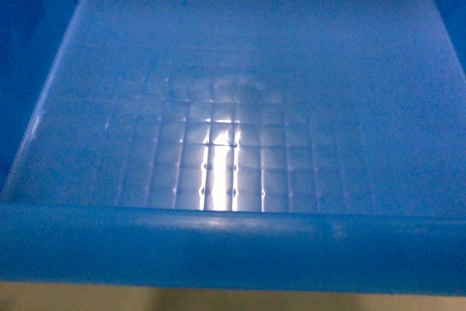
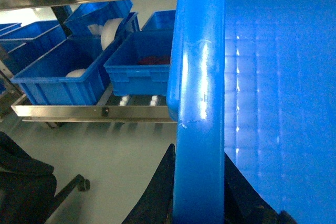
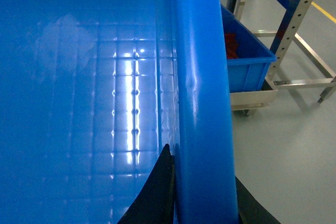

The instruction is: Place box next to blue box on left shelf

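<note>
Head view filled by the box [image 1: 233, 92]: blue, open-topped, grid-patterned floor with glare at centre, near rim across the bottom of frame. Box is held up between both arms, one side rim each. Left gripper [image 2: 198, 203] is clamped on the box's left rim, dark fingers [image 2: 157, 192] on either side of the wall. Right gripper [image 3: 202, 198] is clamped on the right rim in the same way, fingers [image 3: 157, 187] straddling the wall. Left wrist view: shelf [image 2: 94, 111] with a metal front rail lies beyond the box, carrying several blue bins [image 2: 139, 61]; some hold white items, one holds something red. Right wrist view: another blue bin [image 3: 247, 56] on a metal rack [image 3: 294, 30], grey floor [image 3: 294, 150] below.
</note>
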